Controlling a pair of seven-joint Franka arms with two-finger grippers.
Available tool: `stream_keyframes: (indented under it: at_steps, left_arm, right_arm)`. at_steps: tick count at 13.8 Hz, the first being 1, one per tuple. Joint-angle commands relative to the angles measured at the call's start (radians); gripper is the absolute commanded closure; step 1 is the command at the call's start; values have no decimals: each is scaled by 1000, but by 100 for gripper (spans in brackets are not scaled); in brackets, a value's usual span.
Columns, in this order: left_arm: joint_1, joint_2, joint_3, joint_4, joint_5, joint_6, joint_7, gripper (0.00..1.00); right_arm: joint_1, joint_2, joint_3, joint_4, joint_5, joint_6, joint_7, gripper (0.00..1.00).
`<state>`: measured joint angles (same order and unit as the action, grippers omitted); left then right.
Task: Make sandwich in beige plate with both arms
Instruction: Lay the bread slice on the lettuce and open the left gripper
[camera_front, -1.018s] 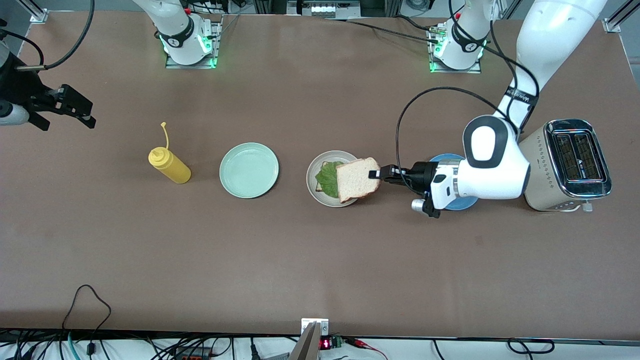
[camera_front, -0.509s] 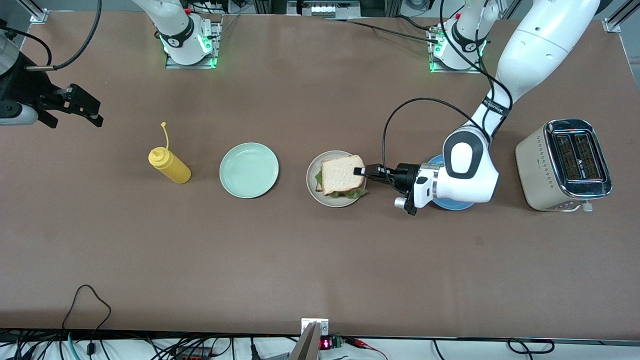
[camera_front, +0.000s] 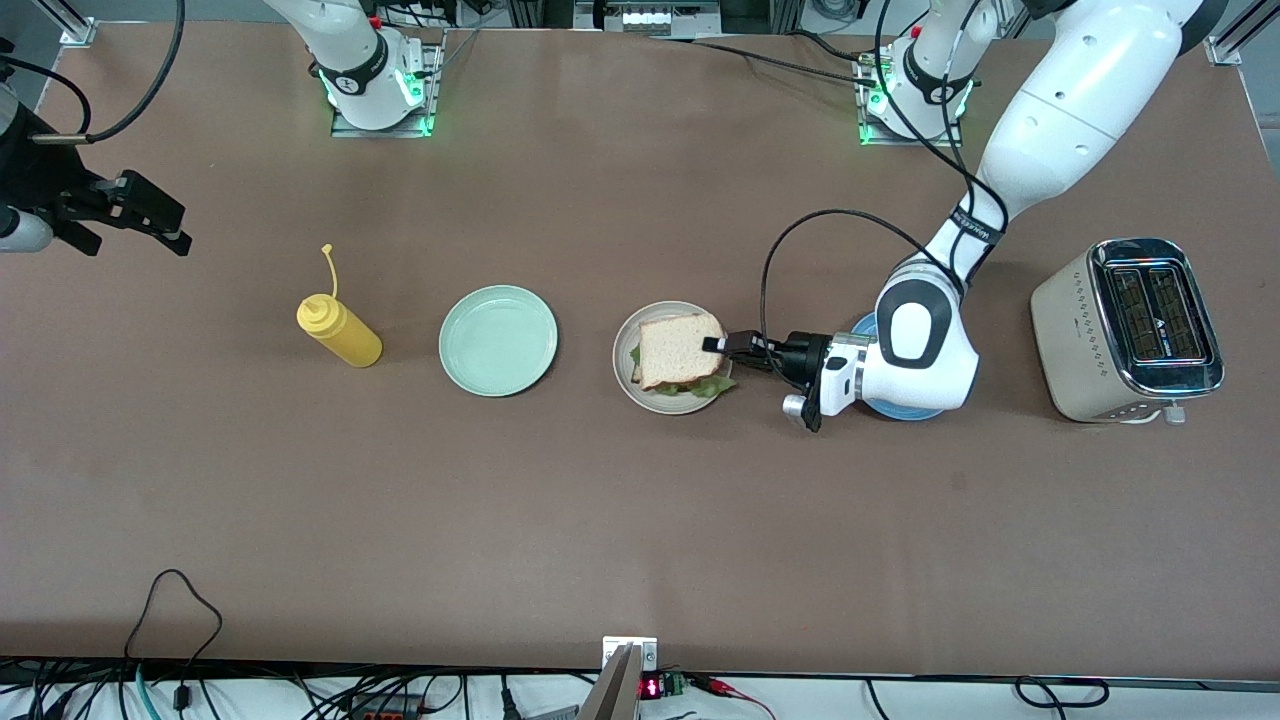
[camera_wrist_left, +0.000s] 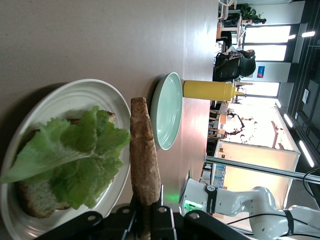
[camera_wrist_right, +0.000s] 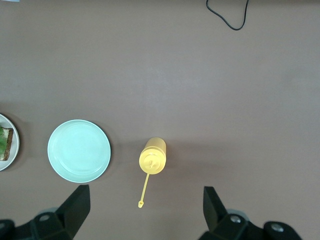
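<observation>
The left hand (camera_front: 716, 343) pinches the crust edge of the top slice of pale toasted bread with brown crust (camera_front: 680, 350), its fingers pressed together on the slice's 3 o'clock edge as the front view shows it. The slice lies over the crinkled green lettuce leaf (camera_front: 712, 386), which sits on a lower slice on the round, shallow beige plate (camera_front: 627, 381). In the left wrist view the held slice (camera_wrist_left: 144, 150) stands clear above the lettuce (camera_wrist_left: 75, 155), so I judge it not yet settled; the coming move is a short drop, then release.

The right hand (camera_front: 125, 212) waits with its fingers spread, up over the right arm's end of the brown table (camera_front: 640, 520).

From the beige plate, the pale mint-green plate (camera_front: 498, 340) and yellow squeeze bottle (camera_front: 338, 331) lie toward 9 o'clock, apart from it; the blue plate (camera_front: 905, 412) and beige toaster (camera_front: 1125, 330) lie toward 3 o'clock.
</observation>
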<state>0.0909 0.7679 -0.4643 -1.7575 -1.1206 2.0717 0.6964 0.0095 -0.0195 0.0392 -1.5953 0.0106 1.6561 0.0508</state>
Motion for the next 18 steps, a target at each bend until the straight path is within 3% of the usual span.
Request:
stream_keyframes:
  at_steps: [1, 4, 5, 6, 12, 18]
  left_arm:
    - [3, 19, -5, -7, -65, 5, 61, 94]
    - [6, 27, -2, -7, -76, 4, 100, 92]
    - [6, 30, 3, -7, -74, 4, 101, 68]
    - [10, 30, 4, -11, -74, 10, 100, 1]
    - [29, -28, 25, -36, -32, 15, 86, 0]
    - [52, -134, 67, -33, 250, -13, 80, 0]
  right_arm:
    - [-29, -2, 38, 15, -14, -19, 18, 0]
    - [-25, -2, 36, 15, -14, -19, 18, 0]
    - [-23, -4, 36, 15, -14, -19, 18, 0]
    - [-23, -4, 36, 15, -14, -19, 20, 0]
    - [-23, -5, 34, 14, -14, -19, 20, 0]
    - [-25, -4, 31, 14, -14, -13, 18, 0]
